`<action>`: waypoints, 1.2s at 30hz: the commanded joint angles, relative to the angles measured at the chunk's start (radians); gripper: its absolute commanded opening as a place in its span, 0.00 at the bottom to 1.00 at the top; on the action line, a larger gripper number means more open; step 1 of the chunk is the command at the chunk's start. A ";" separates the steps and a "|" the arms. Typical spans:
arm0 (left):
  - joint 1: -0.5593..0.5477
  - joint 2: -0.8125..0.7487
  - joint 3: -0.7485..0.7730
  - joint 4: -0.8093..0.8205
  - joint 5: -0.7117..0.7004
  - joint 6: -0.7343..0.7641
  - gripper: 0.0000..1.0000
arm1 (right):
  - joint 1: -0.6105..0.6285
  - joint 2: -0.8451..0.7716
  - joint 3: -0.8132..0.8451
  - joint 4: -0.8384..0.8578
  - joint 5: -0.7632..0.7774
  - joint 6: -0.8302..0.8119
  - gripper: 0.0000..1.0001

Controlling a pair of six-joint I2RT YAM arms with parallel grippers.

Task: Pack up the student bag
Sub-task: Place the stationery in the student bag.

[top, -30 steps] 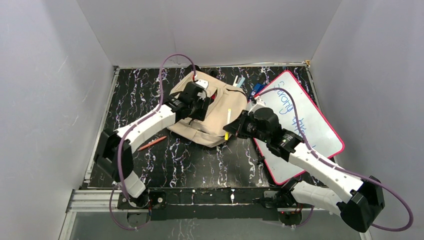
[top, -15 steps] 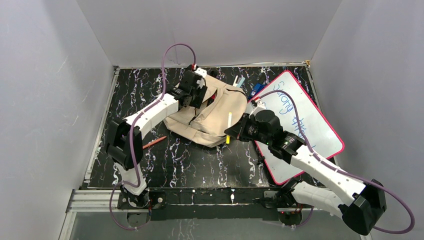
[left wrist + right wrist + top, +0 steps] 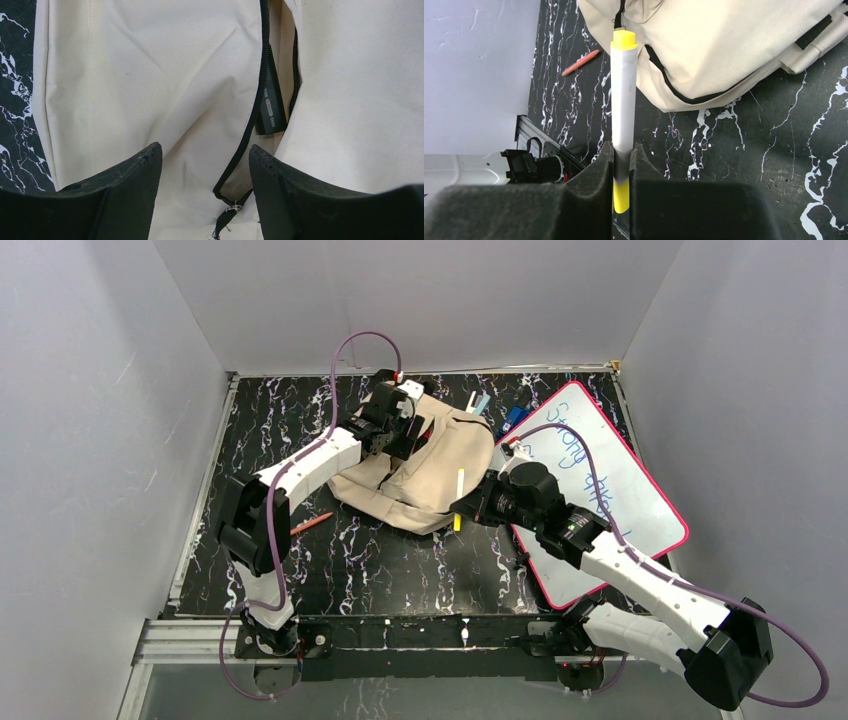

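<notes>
Black marbled tabletop [image 3: 400, 560] w/ grey walls round it. Beige student bag [image 3: 440, 465] lies flat at far middle, zipper [image 3: 260, 90] partly undone, a black labelled item [image 3: 272, 110] showing in the gap. L hand [image 3: 408, 430] hovers over bag's far-left part, jaws wide, nothing btwn them. R hand [image 3: 462, 508] sits at bag's near-right edge, clamped narrow on a white marker [image 3: 623, 100] w/ yellow ends, tip toward bag. Pink-framed whiteboard [image 3: 610, 490] lies right of bag; red pencil [image 3: 305, 526] on tabletop left of bag, apart from it
</notes>
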 commanded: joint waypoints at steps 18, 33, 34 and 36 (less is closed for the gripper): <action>-0.004 0.041 -0.009 0.033 0.033 0.077 0.60 | -0.002 -0.008 -0.005 0.038 -0.001 0.010 0.00; -0.034 -0.024 -0.088 0.070 0.108 0.127 0.65 | -0.002 0.027 0.003 0.045 -0.021 0.016 0.00; -0.036 -0.023 -0.090 0.070 0.091 0.132 0.65 | -0.003 0.029 0.003 0.044 -0.024 0.017 0.00; -0.037 -0.016 -0.090 0.070 0.038 0.140 0.64 | -0.002 0.033 0.003 0.044 -0.029 0.019 0.00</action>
